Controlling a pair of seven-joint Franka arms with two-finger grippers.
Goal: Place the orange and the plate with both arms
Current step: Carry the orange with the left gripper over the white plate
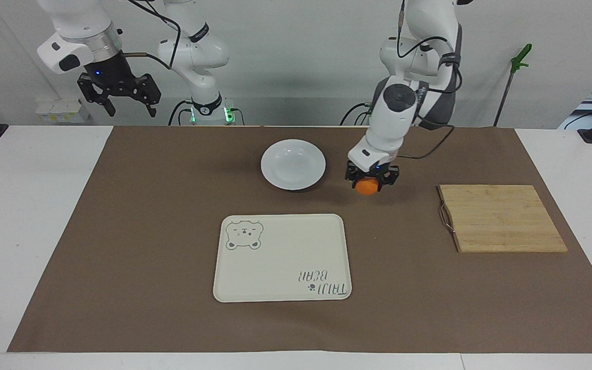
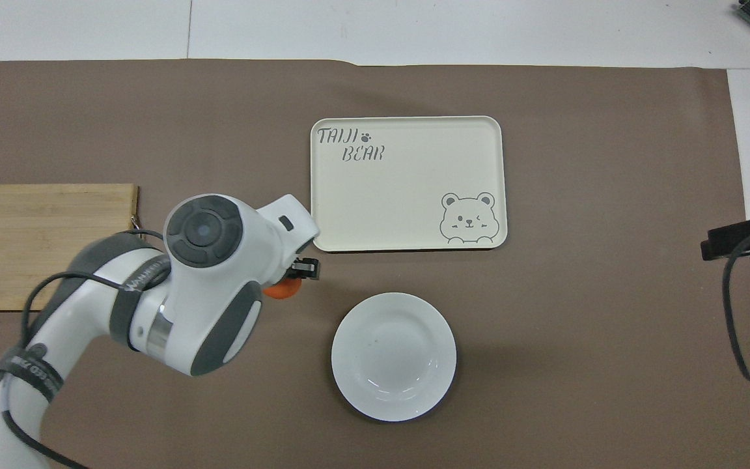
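Gripping the orange (image 1: 366, 187) between closed fingers, the left claw (image 1: 371, 181) hangs over the brown mat just beside the plate (image 1: 293, 164), toward the left arm's end. Right claw (image 1: 119, 98) waits raised, fingers spread wide, holding nothing.

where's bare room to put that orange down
The round white plate is empty, as are the cream bear tray and the wooden cutting board. Brown mat lies bare between them. The left gripper holds the small orange beside the plate.
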